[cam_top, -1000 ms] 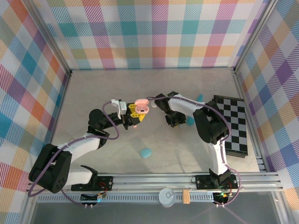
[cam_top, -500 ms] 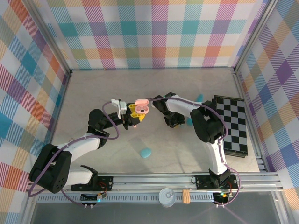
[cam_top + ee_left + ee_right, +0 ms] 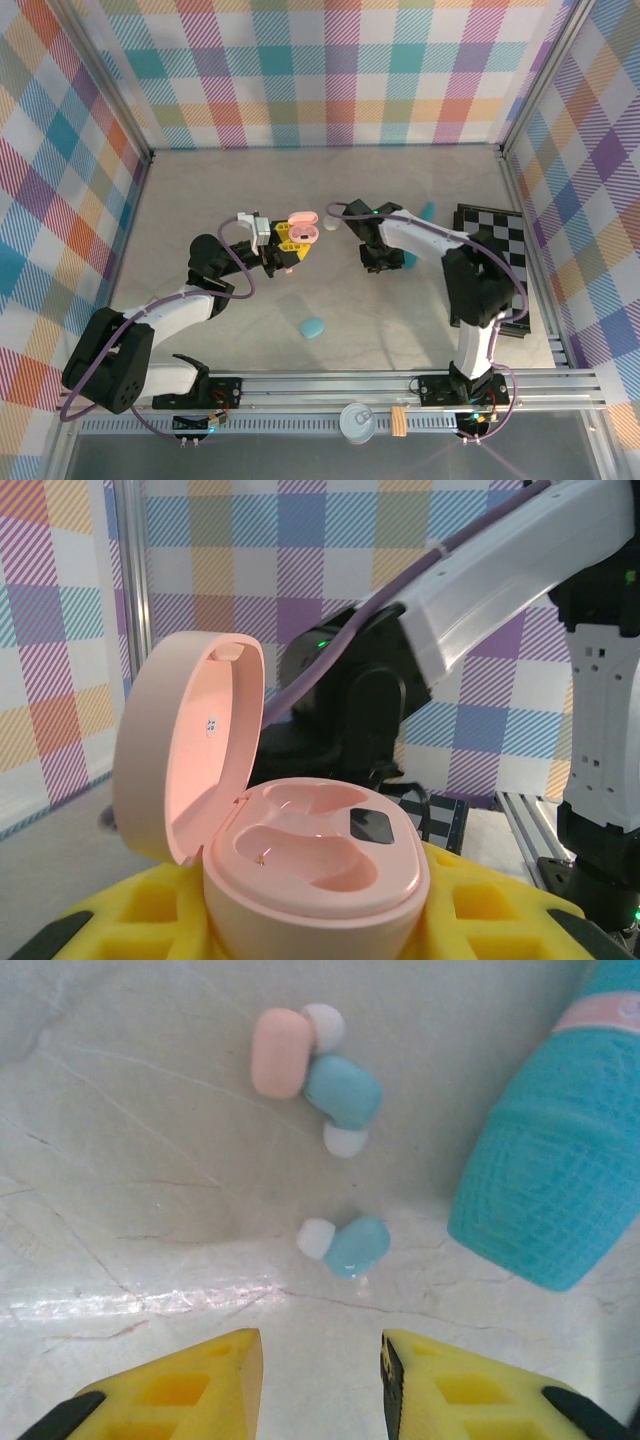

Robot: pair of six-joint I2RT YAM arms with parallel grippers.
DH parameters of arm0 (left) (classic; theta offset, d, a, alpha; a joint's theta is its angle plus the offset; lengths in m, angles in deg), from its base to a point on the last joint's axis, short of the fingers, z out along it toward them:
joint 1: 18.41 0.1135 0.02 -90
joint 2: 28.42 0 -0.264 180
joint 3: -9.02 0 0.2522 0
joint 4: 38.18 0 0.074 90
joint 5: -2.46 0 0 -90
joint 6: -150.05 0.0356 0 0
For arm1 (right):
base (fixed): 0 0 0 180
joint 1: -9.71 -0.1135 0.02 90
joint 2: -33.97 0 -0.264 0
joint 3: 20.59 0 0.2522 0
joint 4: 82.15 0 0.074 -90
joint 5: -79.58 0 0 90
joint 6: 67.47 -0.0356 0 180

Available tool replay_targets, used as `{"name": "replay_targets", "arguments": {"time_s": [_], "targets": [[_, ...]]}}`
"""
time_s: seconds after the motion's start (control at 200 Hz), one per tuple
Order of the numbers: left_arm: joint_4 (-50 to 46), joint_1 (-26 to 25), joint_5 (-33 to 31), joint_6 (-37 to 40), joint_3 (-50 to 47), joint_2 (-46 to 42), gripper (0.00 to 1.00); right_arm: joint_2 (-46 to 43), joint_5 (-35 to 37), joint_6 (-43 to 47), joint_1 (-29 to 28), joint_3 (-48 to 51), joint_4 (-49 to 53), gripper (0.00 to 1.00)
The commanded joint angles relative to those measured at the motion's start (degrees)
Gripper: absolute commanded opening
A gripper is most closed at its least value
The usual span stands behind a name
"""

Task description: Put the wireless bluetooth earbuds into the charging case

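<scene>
Pink charging case [image 3: 310, 865], lid up, sits clamped in the left jaws. The right jaws hang open over the tabletop [image 3: 130, 1190], a teal earbud [image 3: 350, 1245] just ahead of their tips. An off-centre close could squirt the tiny bud aside, toward the pink earbud [image 3: 282, 1052] beyond.

R end effector [image 3: 322, 1385] (jaws apart), 3 earbuds [image 3: 343, 1092], teal strip [image 3: 545, 1160] at rt

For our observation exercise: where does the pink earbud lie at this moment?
Right wrist view, upper left: the pink earbud lies on the table, touching a teal earbud on its right, ahead of the open right hand.
</scene>
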Motion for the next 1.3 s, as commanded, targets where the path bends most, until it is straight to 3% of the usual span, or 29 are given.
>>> {"name": "replay_targets", "arguments": {"time_s": [0.0, 0.25, 0.46, 0.895, 1.295], "targets": [[3.34, 0.66, 1.29, -0.32, -0.48, -0.74, 0.31, -6.36, -6.73, -6.33, 1.95, 5.63, -9.43, 0.37], [3.60, 0.66, 1.58, -0.66, -0.22, -0.66, 0.31, -23.07, -22.39, -16.68, 10.50, 27.17, -33.90, 0.41], [4.94, 0.66, 1.86, -1.60, 0.13, 0.20, 0.31, -25.22, -31.55, -22.24, 16.94, 34.71, -42.94, 0.41], [5.14, 0.71, 1.51, -1.79, -0.11, -0.14, 0.30, -21.77, -35.11, -26.64, 20.74, 39.98, -52.33, 0.37], [4.65, 0.84, 1.44, -1.41, -0.26, -0.41, 0.30, -17.26, -35.58, -26.00, 20.85, 38.60, -53.39, 0.36]]}}
